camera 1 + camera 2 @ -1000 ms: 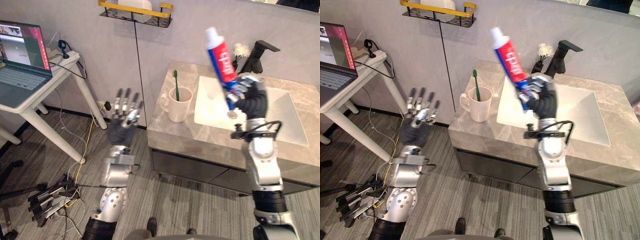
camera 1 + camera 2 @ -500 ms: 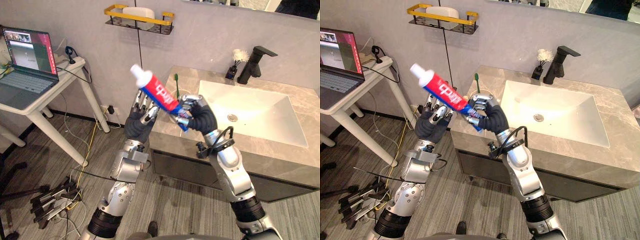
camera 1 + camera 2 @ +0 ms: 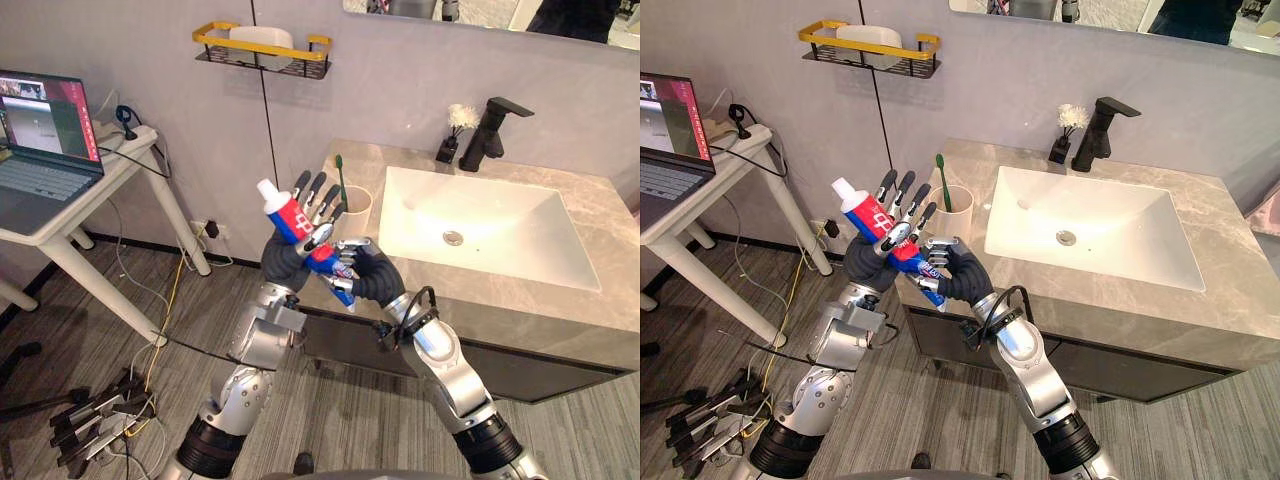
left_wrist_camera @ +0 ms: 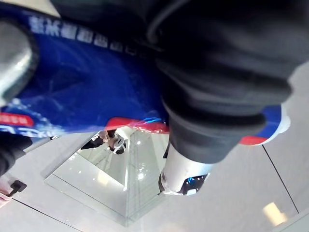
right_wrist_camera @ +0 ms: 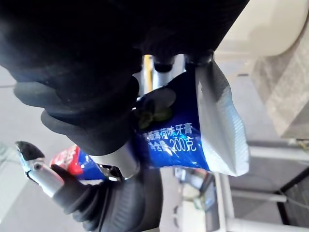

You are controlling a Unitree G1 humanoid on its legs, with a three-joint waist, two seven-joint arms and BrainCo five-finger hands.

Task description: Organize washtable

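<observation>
Toothpaste tube (image 3: 293,218) is held in the air just off the counter's (image 3: 590,300) left front corner, not on it. White cap (image 3: 267,189) is pointed up and to the left, with a red band below it. The body is blue with white print, and the flat silver crimp (image 5: 224,130) is at the low end.

Left robot hand (image 3: 288,256): fingers (image 3: 318,188) are straight and spread upward, and the tube's upper half is laid against the palm. The thumb is seen across the tube's front; whether it presses cannot be told.

Right robot hand (image 3: 372,278): fingers are curled tight round the tube's lower half, confirmed in the right wrist view.

Surroundings, left to right:
- An open laptop (image 3: 45,135) is set on a white stand (image 3: 70,215).
- A yellow-railed wall shelf (image 3: 262,50) is loaded with a white soap bar (image 3: 260,35).
- A cream mug (image 3: 958,208) with a green toothbrush (image 3: 941,180) upright in it is placed at the counter's left end. It sits directly behind the raised left fingers and is partly covered by them.
- The white sink (image 3: 490,235) is sunk in the grey stone top.
- A small dark vase with a white flower (image 3: 452,135) is placed just beside the black faucet (image 3: 493,125) at the rear.
</observation>
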